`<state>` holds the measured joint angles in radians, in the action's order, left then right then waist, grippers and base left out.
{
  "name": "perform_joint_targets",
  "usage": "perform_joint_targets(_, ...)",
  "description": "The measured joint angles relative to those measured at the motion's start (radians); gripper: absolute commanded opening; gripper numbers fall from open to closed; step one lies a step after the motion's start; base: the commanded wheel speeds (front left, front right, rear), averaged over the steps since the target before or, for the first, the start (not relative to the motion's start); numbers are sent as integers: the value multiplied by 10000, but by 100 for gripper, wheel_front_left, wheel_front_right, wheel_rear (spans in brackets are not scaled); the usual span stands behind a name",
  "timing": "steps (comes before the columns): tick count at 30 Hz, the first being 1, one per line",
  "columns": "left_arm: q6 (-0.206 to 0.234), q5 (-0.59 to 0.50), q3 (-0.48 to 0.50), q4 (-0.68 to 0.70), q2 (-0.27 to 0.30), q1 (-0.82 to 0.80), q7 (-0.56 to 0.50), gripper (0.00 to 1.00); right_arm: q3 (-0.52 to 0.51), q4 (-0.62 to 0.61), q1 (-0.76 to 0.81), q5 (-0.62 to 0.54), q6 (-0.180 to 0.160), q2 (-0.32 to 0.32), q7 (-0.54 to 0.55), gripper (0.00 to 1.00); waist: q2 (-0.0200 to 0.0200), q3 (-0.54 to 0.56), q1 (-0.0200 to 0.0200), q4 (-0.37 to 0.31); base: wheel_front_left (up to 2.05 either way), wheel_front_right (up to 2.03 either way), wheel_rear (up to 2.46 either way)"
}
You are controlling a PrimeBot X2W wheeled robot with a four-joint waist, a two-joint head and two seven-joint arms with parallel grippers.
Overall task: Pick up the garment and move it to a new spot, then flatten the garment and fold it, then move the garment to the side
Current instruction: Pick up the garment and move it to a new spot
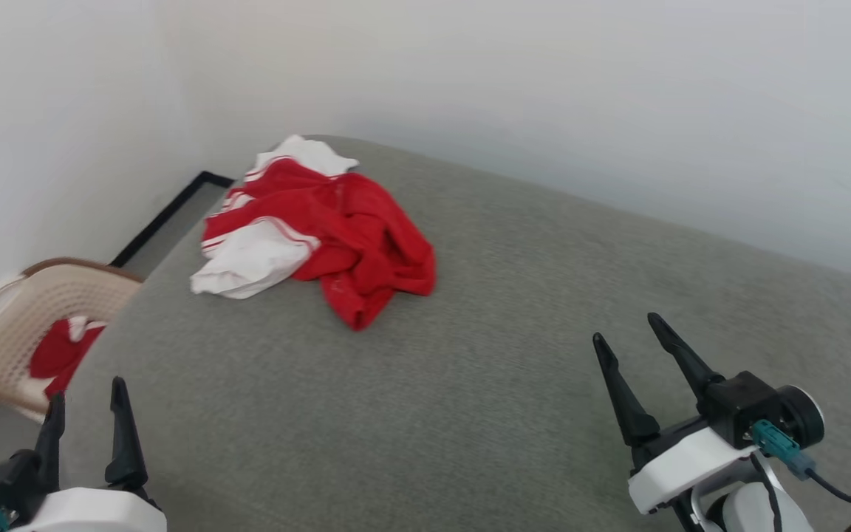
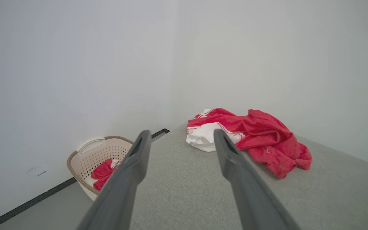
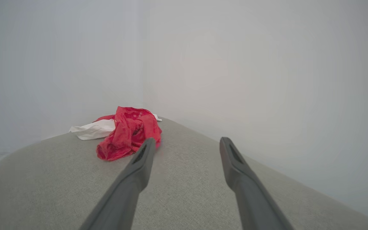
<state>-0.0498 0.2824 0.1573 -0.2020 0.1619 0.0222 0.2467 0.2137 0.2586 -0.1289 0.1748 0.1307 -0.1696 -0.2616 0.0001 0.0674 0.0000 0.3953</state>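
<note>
The garment (image 1: 337, 229) lies crumpled at the far left corner of the grey padded surface (image 1: 470, 355): red body, white sleeves with red-and-white striped trim. It also appears as a heap in the left wrist view (image 2: 260, 140) and in the right wrist view (image 3: 126, 132). My left gripper (image 1: 86, 395) is at the lower left, near the surface's left edge, open and empty, well short of the garment. My right gripper (image 1: 625, 329) is at the lower right, open and empty, far from the cloth. Both pairs of fingers (image 2: 133, 166) (image 3: 235, 163) stand wide apart in the wrist views.
A beige perforated laundry basket (image 1: 19, 318) stands on the floor left of the surface, with red and white cloth (image 1: 60, 355) inside; it is also in the left wrist view (image 2: 97, 153). White walls close in at the back and left. A black baseboard strip (image 1: 167, 214) runs along the floor.
</note>
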Motion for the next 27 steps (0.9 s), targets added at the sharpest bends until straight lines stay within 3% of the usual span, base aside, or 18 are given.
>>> perform_joint_targets(6,96,111,69,50,2,82,-10,100,117,92,-89,21,0,56,0,100,0,94,0,656,0,0,0)
perform_joint_targets(15,148,278,123,-10,15,94,-77,100,90,146,-352,27,0,10,0,100,0,-98,0,864,0,0,0)
perform_joint_targets(21,-40,380,-159,-370,146,-942,-224,100,-360,-54,-329,-94,0,-130,0,100,0,-416,0,780,0,0,0)
perform_joint_targets(27,-453,786,-460,-1289,453,-2473,-286,100,-437,-416,-546,-165,2,-477,-10,100,0,-991,1,271,0,0,0)
